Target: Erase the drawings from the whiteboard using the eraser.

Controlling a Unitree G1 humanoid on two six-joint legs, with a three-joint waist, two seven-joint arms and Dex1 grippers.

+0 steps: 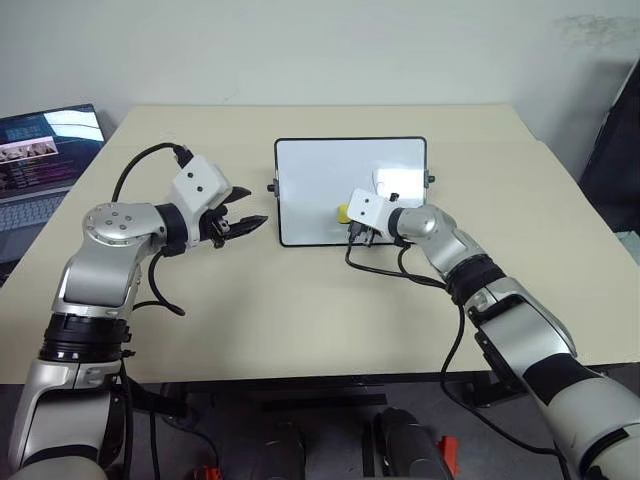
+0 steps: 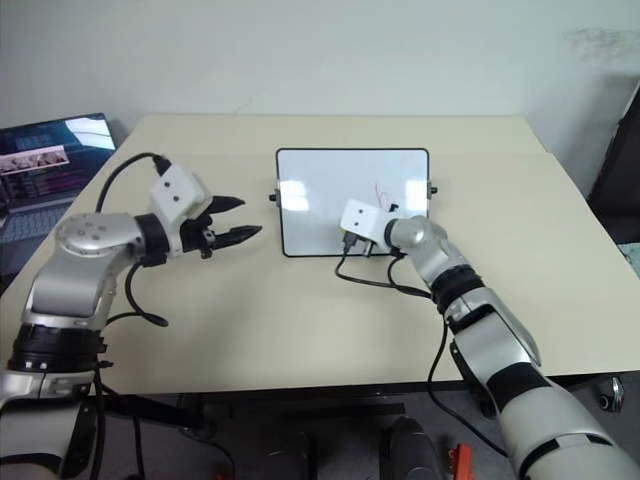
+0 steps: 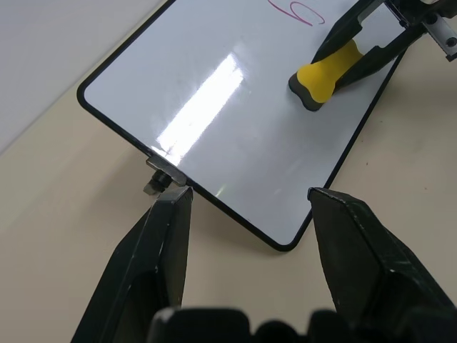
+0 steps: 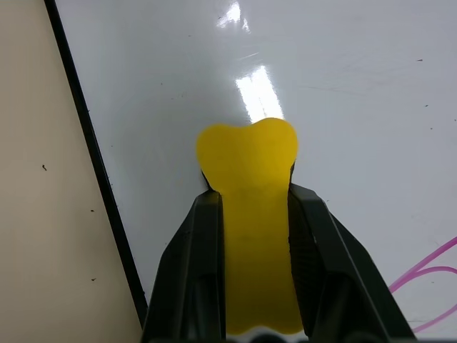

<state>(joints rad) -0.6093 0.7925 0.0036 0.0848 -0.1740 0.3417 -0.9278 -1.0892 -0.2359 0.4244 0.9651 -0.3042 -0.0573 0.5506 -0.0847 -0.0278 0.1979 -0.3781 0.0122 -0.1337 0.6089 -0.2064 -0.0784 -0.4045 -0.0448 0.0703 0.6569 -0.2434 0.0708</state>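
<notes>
Right pincer point(image 4: 253, 271) grips eraser point(image 4: 250, 214) on whiteboard point(image 1: 320, 180) (left pincer point(image 1: 245, 224) spread).

Even, bright overhead light, soft shadows under arms on the table point(image 1: 300, 320). Glare streaks on the glossy whiteboard point(image 3: 214, 128), strongest in wrist views. Left gripper fingers point(image 3: 164, 264) slightly soft close-up; head views sharp, no obvious edge distortion.

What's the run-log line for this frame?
right gripper: shut on eraser, on whiteboard | left gripper: open, beside board | drawings: remain
</notes>
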